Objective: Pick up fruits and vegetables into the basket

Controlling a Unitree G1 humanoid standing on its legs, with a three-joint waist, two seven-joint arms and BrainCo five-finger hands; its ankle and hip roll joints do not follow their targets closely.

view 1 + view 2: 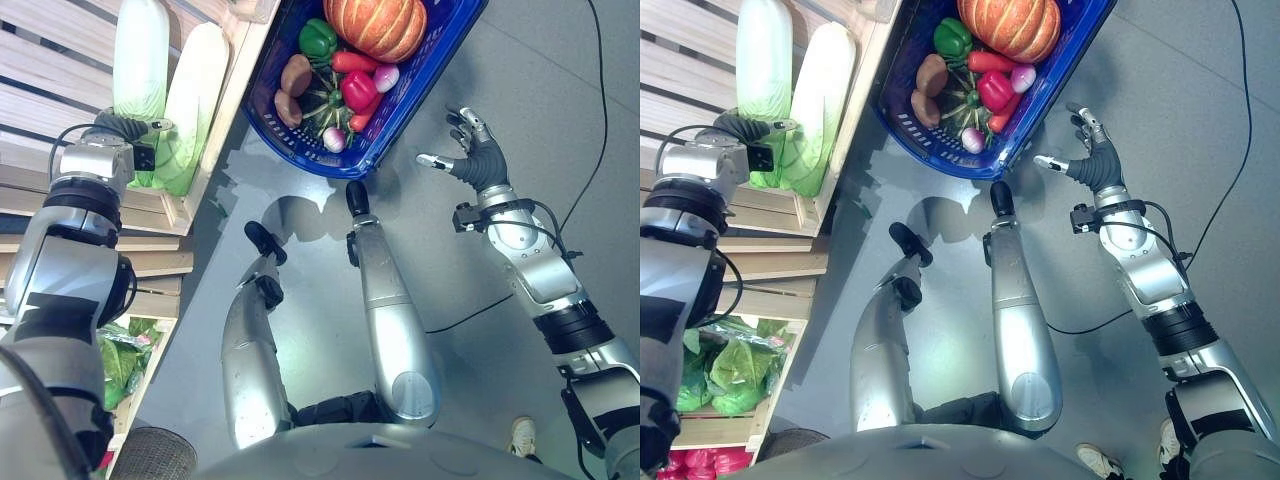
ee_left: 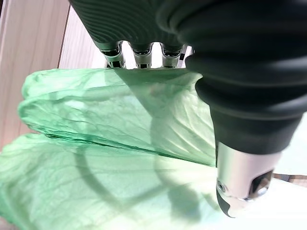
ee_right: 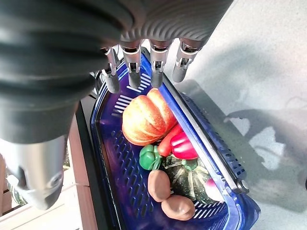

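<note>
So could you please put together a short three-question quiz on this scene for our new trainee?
1. True or false: the orange pumpkin lies inside the blue basket.
2. Which hand is at the napa cabbages in the wooden crate? A) left hand B) right hand
3. Fill in: the right hand's fingers are ____, holding nothing.

Key: 1 true; 2 A; 3 open.
</note>
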